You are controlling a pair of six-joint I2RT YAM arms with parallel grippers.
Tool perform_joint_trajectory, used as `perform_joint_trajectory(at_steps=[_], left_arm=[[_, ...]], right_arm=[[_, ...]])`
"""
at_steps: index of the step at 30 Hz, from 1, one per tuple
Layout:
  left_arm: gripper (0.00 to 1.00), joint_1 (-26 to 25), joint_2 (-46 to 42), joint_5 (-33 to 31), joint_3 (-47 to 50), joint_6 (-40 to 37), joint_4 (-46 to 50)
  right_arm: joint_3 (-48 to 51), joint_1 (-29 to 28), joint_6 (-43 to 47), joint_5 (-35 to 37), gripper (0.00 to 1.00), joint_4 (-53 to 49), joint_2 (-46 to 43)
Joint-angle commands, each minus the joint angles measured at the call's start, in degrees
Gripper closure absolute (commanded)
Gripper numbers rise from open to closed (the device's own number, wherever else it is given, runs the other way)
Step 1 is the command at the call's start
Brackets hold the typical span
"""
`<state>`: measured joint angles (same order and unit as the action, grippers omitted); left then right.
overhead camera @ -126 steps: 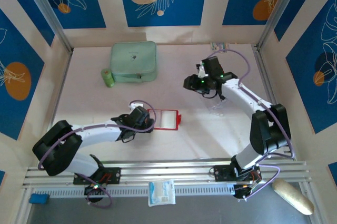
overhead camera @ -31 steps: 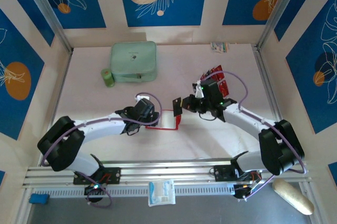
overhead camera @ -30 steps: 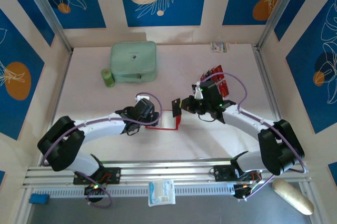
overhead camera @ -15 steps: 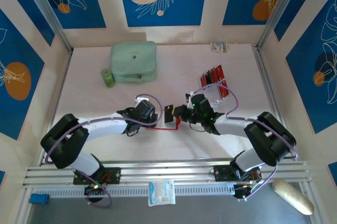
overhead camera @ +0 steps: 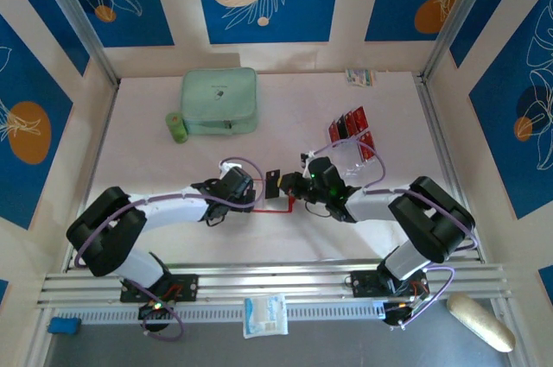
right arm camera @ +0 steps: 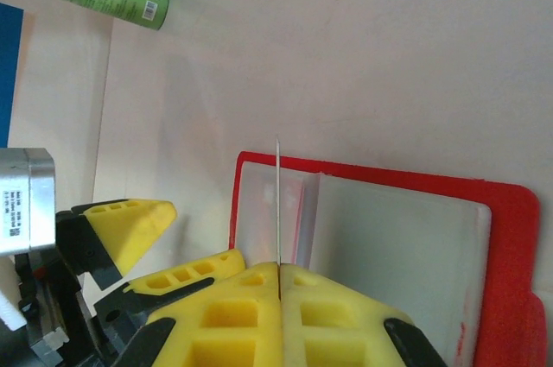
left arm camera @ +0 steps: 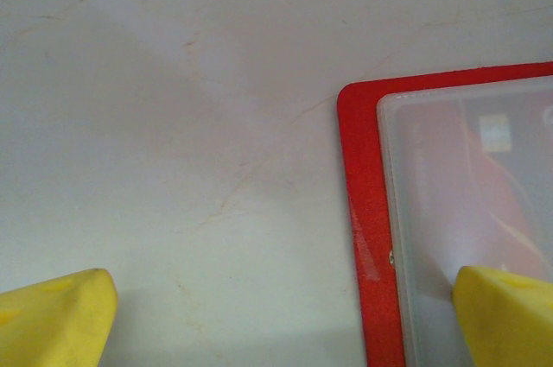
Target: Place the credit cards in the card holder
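— Where does the card holder [right arm camera: 389,237] lie?
— Open, a little toward 6 o'clock from the middle of the table [overhead camera: 138,151]. The left gripper [left arm camera: 276,324] straddles its 9 o'clock edge. From 3 o'clock the right gripper [right arm camera: 278,268] pinches a card [overhead camera: 274,183] on edge over it.
— And the rest?
— At 2 o'clock, more credit cards [overhead camera: 348,123] in the stand [overhead camera: 352,149]. At 11, the case [overhead camera: 219,101], with a canister [overhead camera: 176,127] just beside its 8 o'clock corner. At 1, a packet [overhead camera: 360,77] by the back wall.

Table [overhead camera: 147,168] bears card holder [left arm camera: 363,211], mint case [overhead camera: 219,101].
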<state>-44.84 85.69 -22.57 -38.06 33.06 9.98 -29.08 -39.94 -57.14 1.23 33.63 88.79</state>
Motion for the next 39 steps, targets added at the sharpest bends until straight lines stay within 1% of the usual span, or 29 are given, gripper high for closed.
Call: perform_joint_trajectory(at_steps=[1,18,32,39], left_arm=[[0.01,0.46,-0.26,-1.27,1.41,0.60,1.89],[0.01,0.45,-0.79,-1.26,2.12,0.71,1.68],[0.01,0.38,-1.01,-1.25,2.38,0.79,1.58],[0.01,0.45,-1.06,-1.26,2.56,0.87,1.54]], right_arm=[[0.42,-0.95,-0.91,2.16,1.00,3.56,1.20],[2.76,-2.84,-3.24,6.67,1.00,7.99,3.80],[3.86,-2.95,-6.13,6.35,1.00,12.35,6.39],[4.36,-2.79,-6.80,6.15,1.00,13.12,6.13]])
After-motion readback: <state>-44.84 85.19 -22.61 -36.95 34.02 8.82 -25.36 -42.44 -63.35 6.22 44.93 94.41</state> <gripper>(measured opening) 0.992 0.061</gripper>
